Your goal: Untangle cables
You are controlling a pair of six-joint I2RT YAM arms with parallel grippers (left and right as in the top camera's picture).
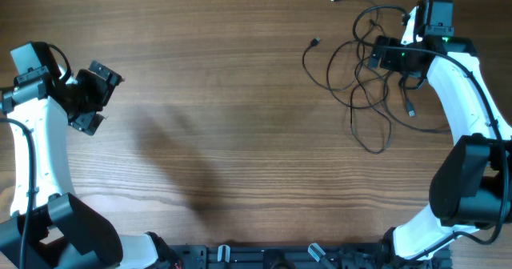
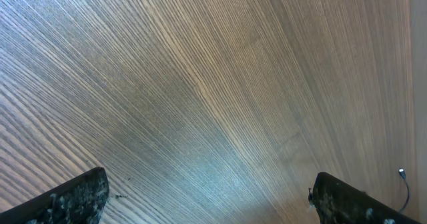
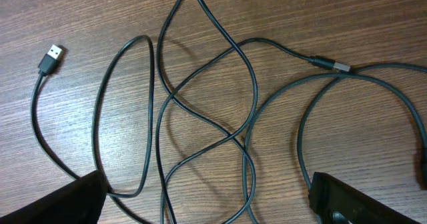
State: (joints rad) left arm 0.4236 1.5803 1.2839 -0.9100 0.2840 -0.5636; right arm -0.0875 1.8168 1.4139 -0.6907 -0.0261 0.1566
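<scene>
Shows the cables (image 1: 374, 77) in loose crossing loops on the far right of the tabletop (image 1: 224, 101), partly under the right arm (image 1: 458, 85). Reads them as thin, light, limp and smooth-sheathed. Likely to slide through a weak pinch and drag neighbouring strands along. Not fragile, though worth sparing the plug necks.

Best taken on a free run just behind an end:
- near the USB-A plug (image 3: 51, 56), lying clear at left in the right wrist view
- or near the small plug (image 3: 330, 65)

Better to skip the central crossing (image 3: 233, 137).

Has the right jaws apart and empty, straddling the tangle from above; not touching. Has the left arm (image 1: 40, 133) well apart at the left edge, left jaws wide apart over bare wood, gripping nothing.
</scene>
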